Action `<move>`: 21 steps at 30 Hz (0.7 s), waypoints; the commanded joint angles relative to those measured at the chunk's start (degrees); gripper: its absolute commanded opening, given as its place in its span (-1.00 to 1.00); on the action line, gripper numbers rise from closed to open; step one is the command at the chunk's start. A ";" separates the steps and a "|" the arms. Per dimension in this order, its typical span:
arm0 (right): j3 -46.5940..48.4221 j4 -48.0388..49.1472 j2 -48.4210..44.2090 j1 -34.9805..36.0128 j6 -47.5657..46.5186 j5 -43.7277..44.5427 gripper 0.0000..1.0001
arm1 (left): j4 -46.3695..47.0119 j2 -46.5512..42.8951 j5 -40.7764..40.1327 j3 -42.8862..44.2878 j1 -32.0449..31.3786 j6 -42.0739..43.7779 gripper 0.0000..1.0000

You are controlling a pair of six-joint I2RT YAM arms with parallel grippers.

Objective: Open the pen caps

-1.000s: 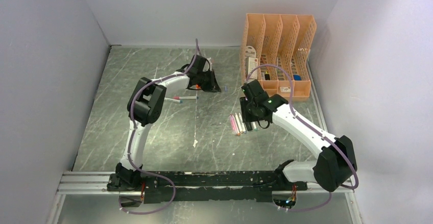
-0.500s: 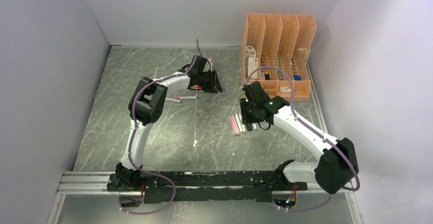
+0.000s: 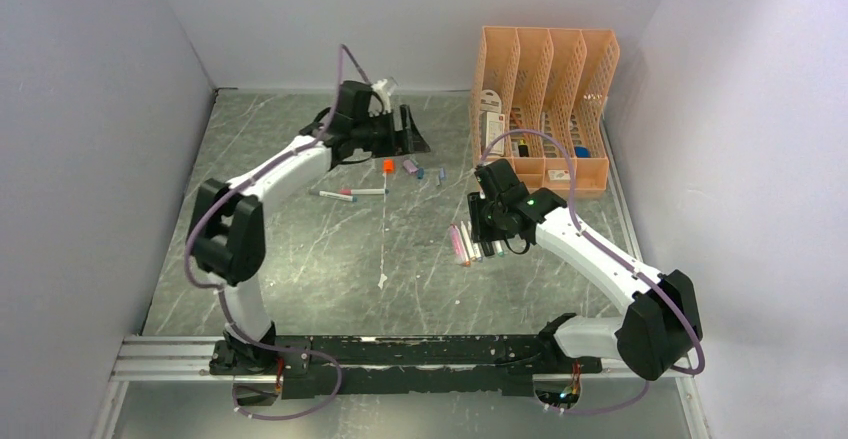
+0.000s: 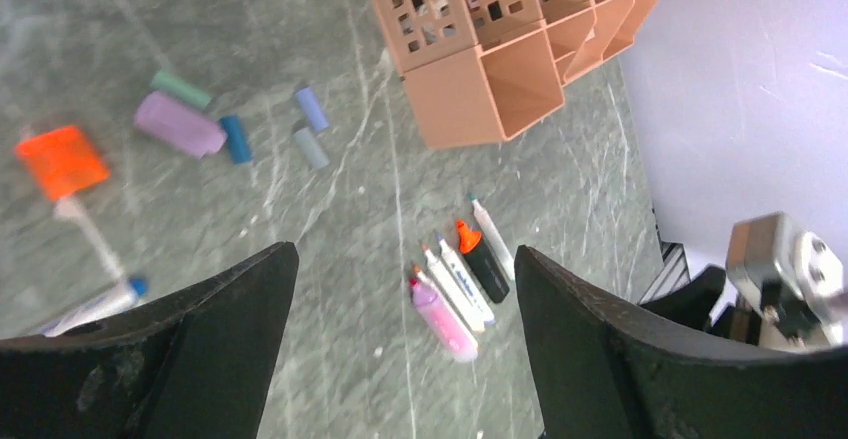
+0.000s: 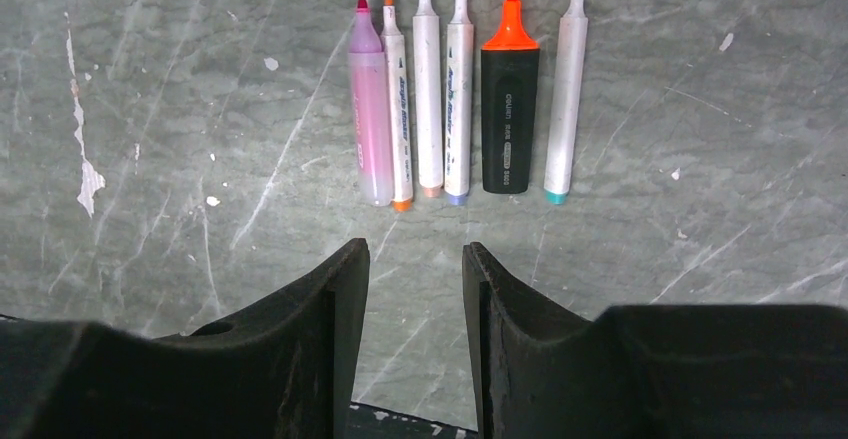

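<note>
The left tool (image 4: 400,259) gapes wide and empty above the desk (image 4: 330,359), near its far edge. Beneath it the loose caps (image 4: 180,124) lie scattered, two pens (image 4: 95,304) beside them. The organiser (image 4: 480,69) fills the far right corner. The right tool (image 5: 412,254), jaws narrow and empty, hangs over six uncapped pens (image 5: 460,89) in a row mid-desk.

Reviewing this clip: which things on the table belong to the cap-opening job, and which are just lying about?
Part of the job:
- loose pen caps
- row of six uncapped pens
- two more pens beside the caps

Just lying about:
- peach mesh file organiser
- stored contents inside it
</note>
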 commanded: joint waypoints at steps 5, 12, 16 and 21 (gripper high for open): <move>0.14 1.24 0.16 -0.22 -0.06 -1.38 -0.20 | -3.44 -9.43 -5.36 -13.66 7.38 -3.96 0.99; 0.12 1.31 0.15 -0.15 -0.12 -2.22 -0.20 | -3.24 -6.58 -9.20 -17.90 10.59 -8.91 0.98; 0.05 1.08 -0.19 -0.21 -0.12 -2.32 -0.20 | 0.12 -3.84 -9.75 -19.14 11.94 -11.36 0.98; -0.54 1.45 -0.36 -0.18 0.22 -2.96 -0.20 | 5.64 0.62 -7.38 -18.08 11.88 -12.58 0.98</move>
